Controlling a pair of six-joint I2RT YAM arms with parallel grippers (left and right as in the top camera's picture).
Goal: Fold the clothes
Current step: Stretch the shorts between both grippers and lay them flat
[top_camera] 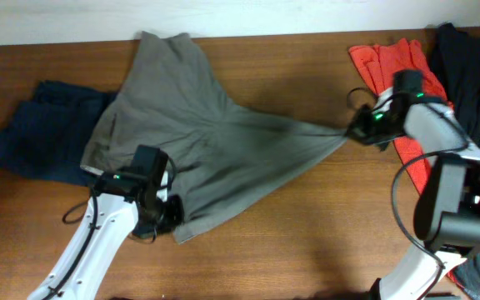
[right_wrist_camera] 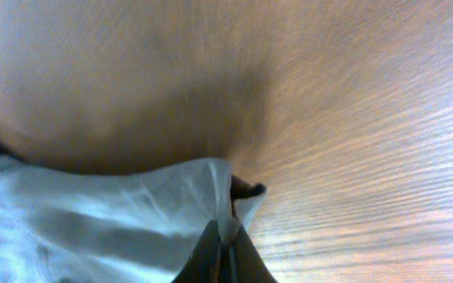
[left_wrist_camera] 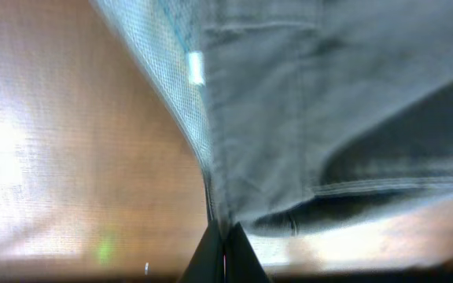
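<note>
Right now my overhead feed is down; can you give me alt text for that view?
Grey-olive shorts lie spread on a wooden table, the left end effector pinching their near edge and the right end effector holding one corner taut to the right. A dark navy garment lies at far left, an orange-red garment at far right.

Overhead: fixed high above counter [top_camera: 307, 250], facing straight down. Far enough to take in both arms and whole shorts [top_camera: 198, 142].
Left wrist: very near and low, sighting past own jaws at bottom frame edge onto shorts edge and wood. Blurred.
Right wrist: equally near, looking past own jaws onto shorts corner and bare counter.
Shared: each wrist view covers one shorts edge also seen overhead.
</note>
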